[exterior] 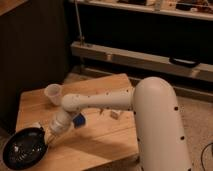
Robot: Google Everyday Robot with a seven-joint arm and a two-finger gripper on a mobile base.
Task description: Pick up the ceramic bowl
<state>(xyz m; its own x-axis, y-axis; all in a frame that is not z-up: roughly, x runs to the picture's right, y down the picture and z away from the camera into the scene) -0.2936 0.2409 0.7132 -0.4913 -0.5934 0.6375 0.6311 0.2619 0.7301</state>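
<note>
Pincer (48,137) sits at the right rim of the wide, shallow, glossy black ceramic bowl (23,147), low over the light wooden counter (102,137); it is closed, gripping the rim. Bowl is held tilted over the counter's front-left corner. Small translucent plastic cup (53,93) stands upright behind the white arm (102,101). Blue object (78,121), possibly a block, lies just beside the wrist.
</note>
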